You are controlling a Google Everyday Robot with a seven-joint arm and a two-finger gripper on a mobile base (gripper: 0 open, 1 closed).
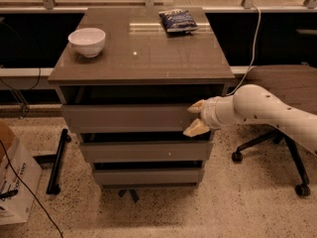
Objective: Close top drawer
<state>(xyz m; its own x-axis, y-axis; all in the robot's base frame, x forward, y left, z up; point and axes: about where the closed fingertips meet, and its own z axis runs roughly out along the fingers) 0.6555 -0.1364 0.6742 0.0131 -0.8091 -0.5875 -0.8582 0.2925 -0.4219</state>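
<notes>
Gripper (196, 118), right of centre in the frame, on the end of a white arm (270, 112) that reached in from the right edge. Two tan fingers (197, 129) stood apart, one above the other, clamped on nothing. Both tips lay against the right end of the top drawer (126, 118), at its front panel.

Top drawer: grey-brown, flat front without handle, middle of the frame, uppermost of three fronts in the cabinet (143, 58). A dark gap showed between the panel and the cabinet top, so the drawer was still well open.

Two shorter drawers (143, 151) sat directly below it, stacked one beneath the other.

White bowl (87, 41), upright, upper left on the cabinet top. Dark snack bag (177, 20), lying flat, near the back edge, well apart from the bowl.

White cable (255, 38) hung down at the upper right, behind the cabinet. Office chair base (267, 145) with castors, lower right, behind the arm. Cardboard box (15, 182), lower left edge. Speckled floor (237, 202) beneath all.
</notes>
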